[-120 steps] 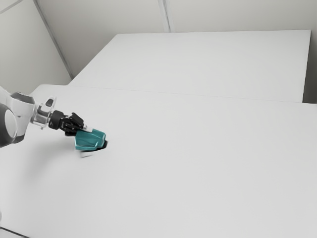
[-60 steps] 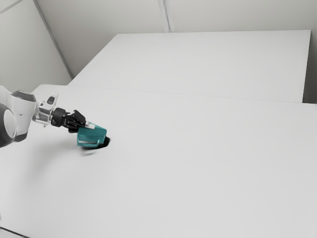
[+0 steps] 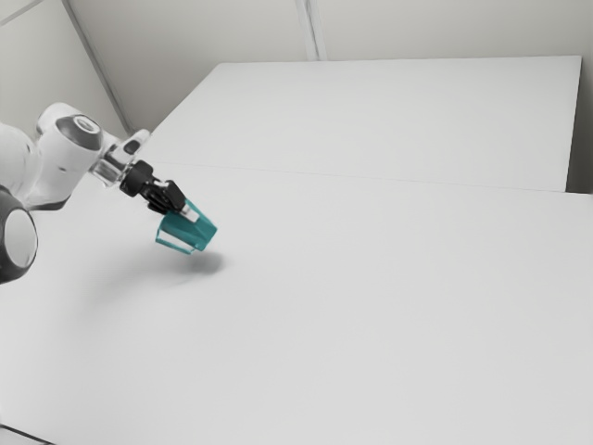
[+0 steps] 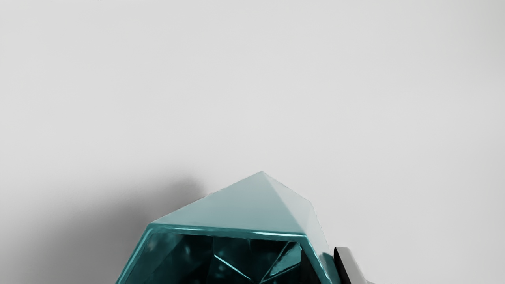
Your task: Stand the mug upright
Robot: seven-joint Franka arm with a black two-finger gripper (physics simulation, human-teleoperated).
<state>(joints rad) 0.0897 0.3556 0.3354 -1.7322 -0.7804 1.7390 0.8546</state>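
Note:
The teal faceted mug (image 3: pixel 193 232) hangs tilted above the table, its shadow on the surface below it. My gripper (image 3: pixel 188 213) is shut on the mug's wall near the rim, coming in from the exterior view's upper left. The handle is on the mug's lower left side there. In the wrist view the mug (image 4: pixel 232 213) shows its dark, open mouth toward the camera. The gripper (image 4: pixel 325 272) pinches a side wall there: one light-tipped finger lies outside it, and a dark part, seemingly the other finger, is inside.
The white table (image 3: pixel 371 297) extends widely around the mug. Behind it stands another white surface (image 3: pixel 398 120), with pale walls beyond. A dark line crosses the exterior view's lower left corner.
My hand has risen and moved toward the exterior view's right, carrying the mug up off the table. The mug has turned to a steeper tilt, and its shadow is now apart from it.

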